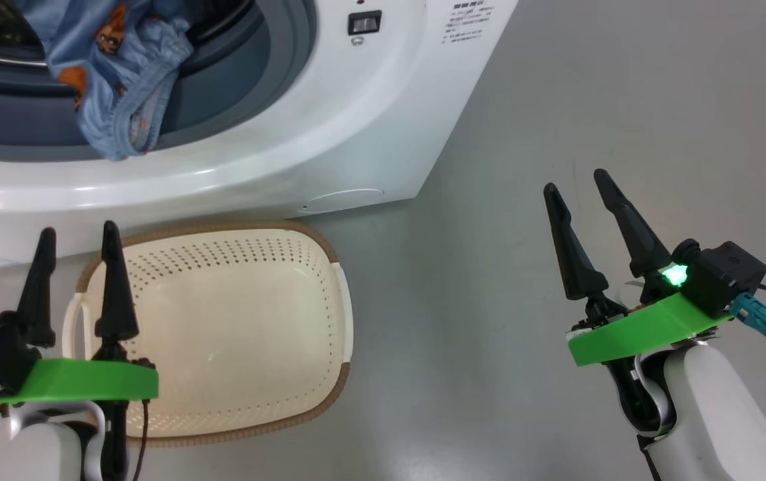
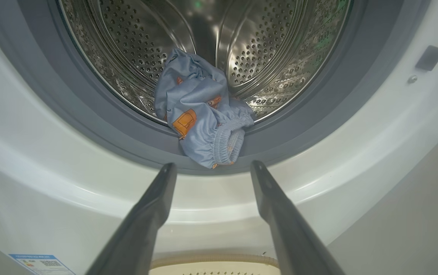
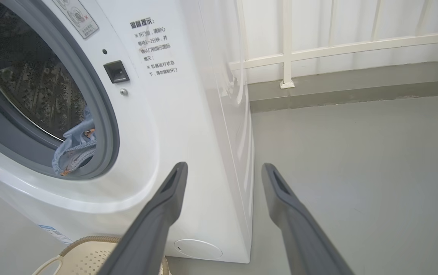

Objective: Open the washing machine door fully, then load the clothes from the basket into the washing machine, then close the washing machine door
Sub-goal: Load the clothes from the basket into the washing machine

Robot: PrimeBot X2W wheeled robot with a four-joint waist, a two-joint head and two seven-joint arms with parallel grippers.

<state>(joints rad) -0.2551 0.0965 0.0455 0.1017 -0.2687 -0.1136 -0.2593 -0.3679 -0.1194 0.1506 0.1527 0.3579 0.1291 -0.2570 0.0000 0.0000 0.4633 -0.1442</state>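
Observation:
The white washing machine [image 1: 329,120] stands with its mouth uncovered; its door is out of view. Light blue clothes [image 1: 122,87] with orange prints hang over the grey gasket at the drum's lower lip, partly inside the steel drum [image 2: 203,110]. The same clothes [image 3: 75,151] peek out in the right wrist view. The cream basket [image 1: 236,327] with brown rim sits on the floor before the machine, with nothing in it. My left gripper [image 1: 75,244] hovers open over the basket's left edge, pointing at the clothes [image 2: 207,114]. Off to the right, over bare floor, my right gripper [image 1: 580,187] is open.
Grey floor [image 1: 557,100] stretches to the right of the machine. A white railing [image 3: 337,46] and a low grey kerb run behind it. The latch slot [image 1: 364,23] sits right of the drum opening. A blue label [image 2: 41,263] is low on the machine's front.

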